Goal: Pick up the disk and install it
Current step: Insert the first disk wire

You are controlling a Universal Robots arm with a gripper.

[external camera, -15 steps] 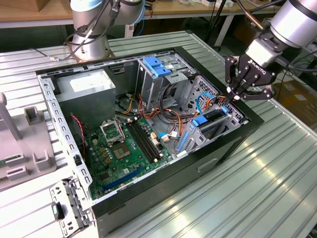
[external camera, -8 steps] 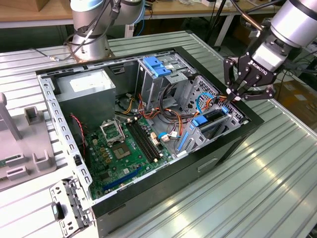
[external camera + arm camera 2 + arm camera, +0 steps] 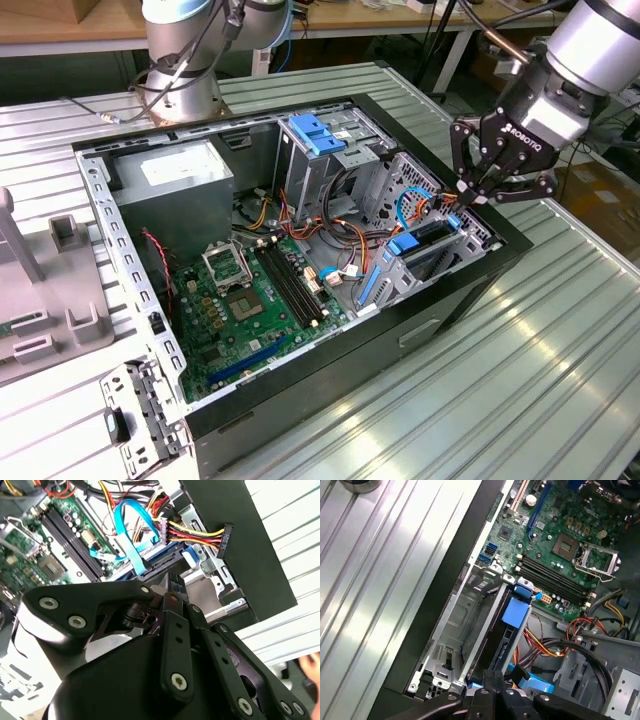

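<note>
The end effector [image 3: 470, 192] hangs at the arm's tip, angled downward — fingers drawn together at their tips.

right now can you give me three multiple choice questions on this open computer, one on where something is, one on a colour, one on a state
1. Where is the gripper in the exterior view?
A. over the power supply
B. over the drive bay at the case's corner on the exterior view's right
C. on the table outside the case

2. What colour is the frame around the disk?
A. red
B. light blue
C. yellow

3. How does the processor socket on the green board stand?
A. empty, with no cooler on it
B. covered by a fan
C. hidden under cables

Answers:
1. B, the gripper hangs above the bay where the disk sits.
2. B, the first wrist view shows a light-blue tab and rails along the dark slab.
3. A, the bare metal frame of the socket lies open.
</note>
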